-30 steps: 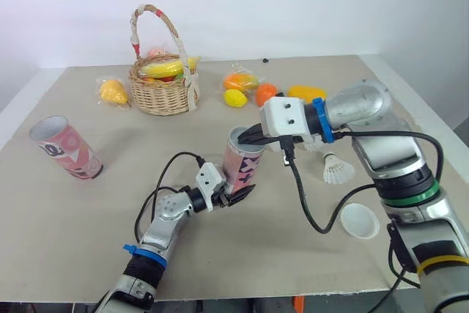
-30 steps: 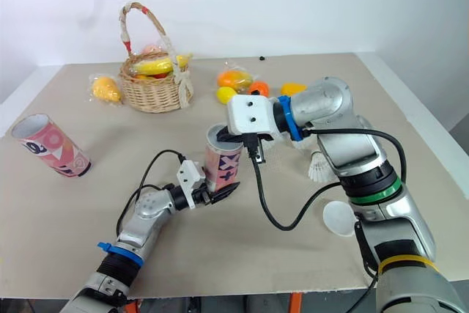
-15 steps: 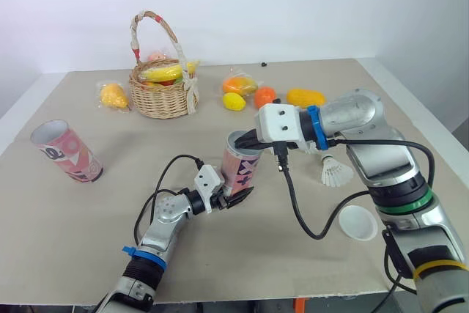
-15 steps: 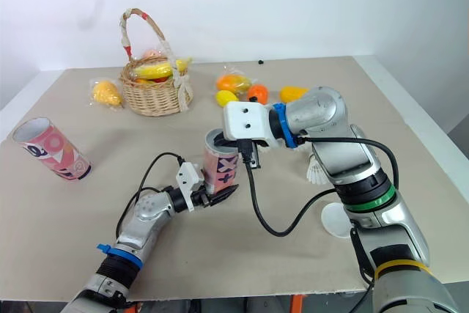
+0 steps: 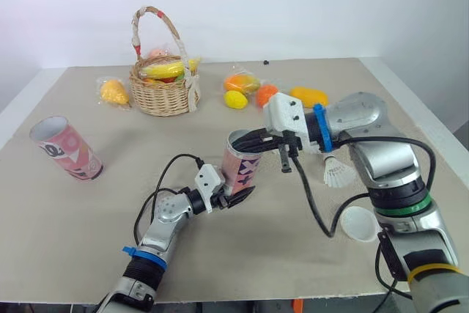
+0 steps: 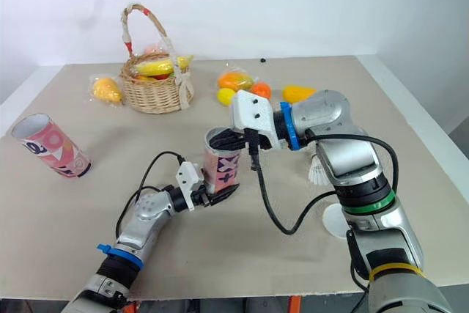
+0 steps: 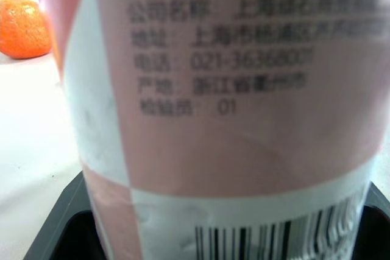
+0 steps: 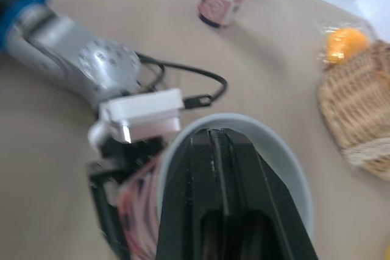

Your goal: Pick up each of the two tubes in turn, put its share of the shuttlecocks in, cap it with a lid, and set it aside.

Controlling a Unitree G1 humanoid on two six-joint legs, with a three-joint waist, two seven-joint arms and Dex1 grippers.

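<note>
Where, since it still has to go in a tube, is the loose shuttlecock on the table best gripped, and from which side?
Probably at the narrow cork end, from above. The shuttlecock seems to lie on its side with the cork pointing to the back, so a pincer coming down can close across that small firm part without crushing feathers.

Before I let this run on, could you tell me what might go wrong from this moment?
The left gripper holds the slightly tilted tube low, near its base, while the right gripper sits at its open mouth; a sideways nudge there could lever the tube loose. The loose shuttlecock and the lid lie beside the right forearm, which might sweep them off as it moves.
</note>
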